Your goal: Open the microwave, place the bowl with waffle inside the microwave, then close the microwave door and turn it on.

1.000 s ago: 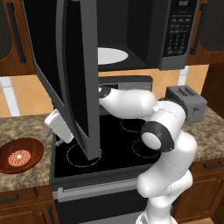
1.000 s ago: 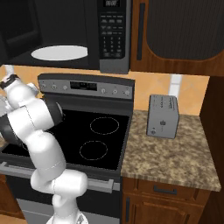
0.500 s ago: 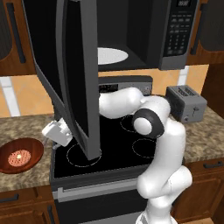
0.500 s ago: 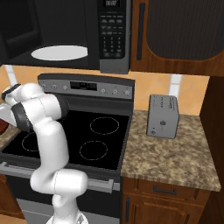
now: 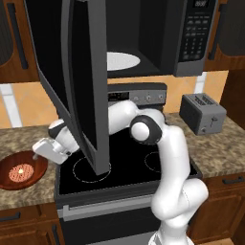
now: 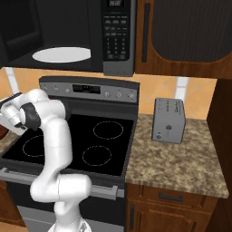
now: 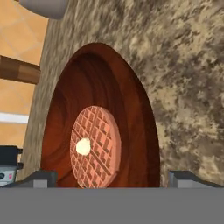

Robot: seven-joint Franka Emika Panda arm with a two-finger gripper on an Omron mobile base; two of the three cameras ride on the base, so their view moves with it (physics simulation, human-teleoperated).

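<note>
Open-jawed gripper [image 5: 37, 154] above the bowl with waffle [image 5: 21, 171]

The microwave door [image 5: 79, 86] stands swung wide open over the stove [image 5: 119, 167], showing the microwave [image 5: 158, 38] cavity. The bowl sits on the granite counter [image 5: 19, 139] just left of the stove, with the gripper spread wide and holding nothing, just beside its right rim

A rendered home kitchen: a black-topped stove [image 6: 86, 142] sits between speckled granite worktop [image 6: 181, 158] sections, under a microwave [image 6: 115, 31] and dark wood cabinets [image 6: 190, 31], with a grey toaster [image 6: 168, 120] near the worktop's back edge.
</note>
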